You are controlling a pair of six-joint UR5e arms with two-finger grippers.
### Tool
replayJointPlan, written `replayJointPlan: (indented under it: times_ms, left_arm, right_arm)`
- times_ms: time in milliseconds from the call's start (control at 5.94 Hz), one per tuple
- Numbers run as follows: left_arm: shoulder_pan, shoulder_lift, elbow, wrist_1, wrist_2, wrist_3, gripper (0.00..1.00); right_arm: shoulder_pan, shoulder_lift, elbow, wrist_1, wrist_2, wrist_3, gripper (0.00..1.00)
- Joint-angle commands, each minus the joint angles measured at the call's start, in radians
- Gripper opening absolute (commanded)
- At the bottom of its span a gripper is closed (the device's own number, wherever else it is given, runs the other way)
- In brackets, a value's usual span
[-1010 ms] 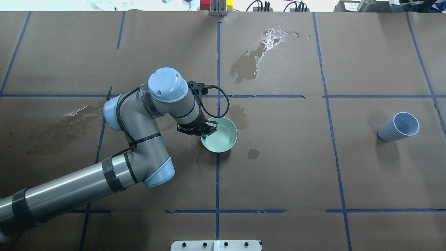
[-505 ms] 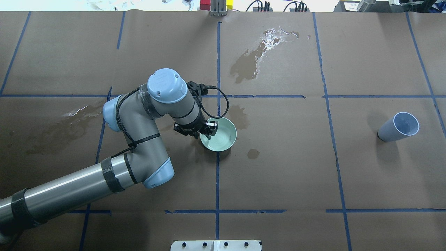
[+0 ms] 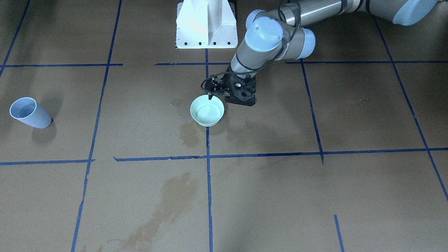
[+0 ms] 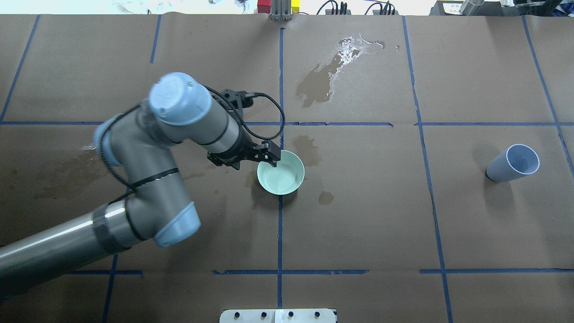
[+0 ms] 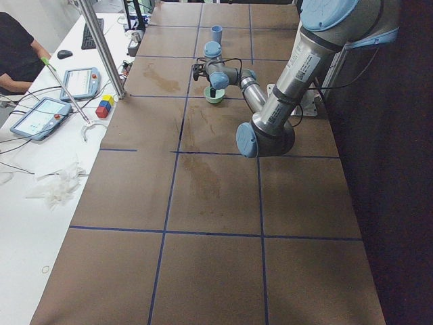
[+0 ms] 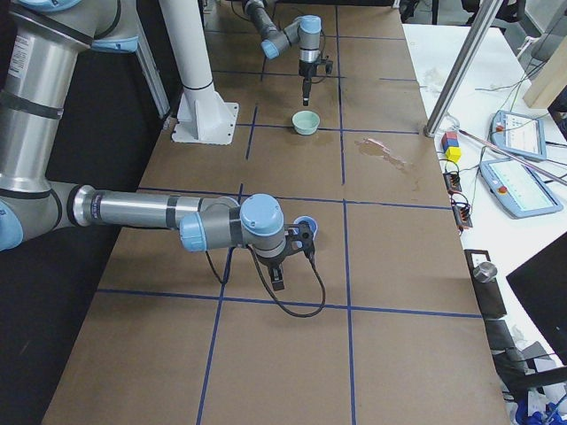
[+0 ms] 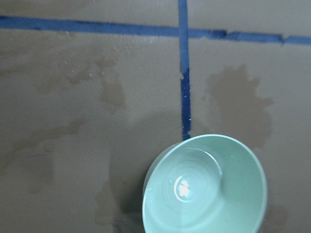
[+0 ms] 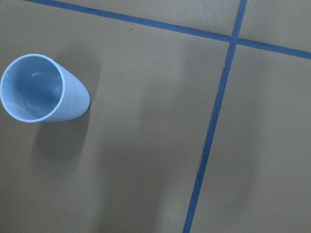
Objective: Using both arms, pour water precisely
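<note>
A mint-green bowl (image 4: 291, 172) stands upright near the table's middle, and water (image 7: 187, 187) shines faintly at its bottom. My left gripper (image 4: 270, 159) hangs just above the bowl's rim on the robot's left side, open and holding nothing. It shows as well in the front-facing view (image 3: 210, 96), over the bowl (image 3: 213, 113). A pale blue cup (image 4: 513, 163) stands alone at the far right. My right gripper (image 6: 278, 283) shows only in the exterior right view, beside the cup (image 6: 304, 223). I cannot tell whether it is open or shut.
Brown paper with blue tape lines covers the table. Wet stains (image 4: 320, 80) lie beyond the bowl, with more at the left (image 4: 80, 166). The white pedestal base (image 3: 206, 24) stands at the robot's edge. A person (image 5: 17, 54) sits at a side table with tablets.
My left arm has risen. Its gripper has come off the bowl's rim, which it held before. The bowl stayed in place and now stands free. The cup has not moved.
</note>
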Motion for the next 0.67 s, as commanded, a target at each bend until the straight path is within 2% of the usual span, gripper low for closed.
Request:
replayJointPlan:
  times_ms: [0, 168, 337, 505]
  left_arm:
    - [-0.047, 0.138, -0.209, 0.008, -0.002, -0.022, 1.0]
    - [-0.052, 0.192, -0.266, 0.033, -0.002, -0.022, 1.0]
    - [-0.057, 0.199, -0.267, 0.034, 0.001, -0.022, 1.0]
    - [-0.063, 0.215, -0.273, 0.034, 0.001, -0.022, 1.0]
  right_arm:
    - [-0.094, 0.001, -0.002, 0.213, -0.011, 0.194, 1.0]
    - [-0.204, -0.001, -0.003, 0.382, -0.066, 0.469, 1.0]
    - [-0.271, -0.01, -0.003, 0.532, -0.094, 0.632, 1.0]
    - [-0.406, -0.046, -0.003, 0.713, -0.27, 0.798, 1.0]
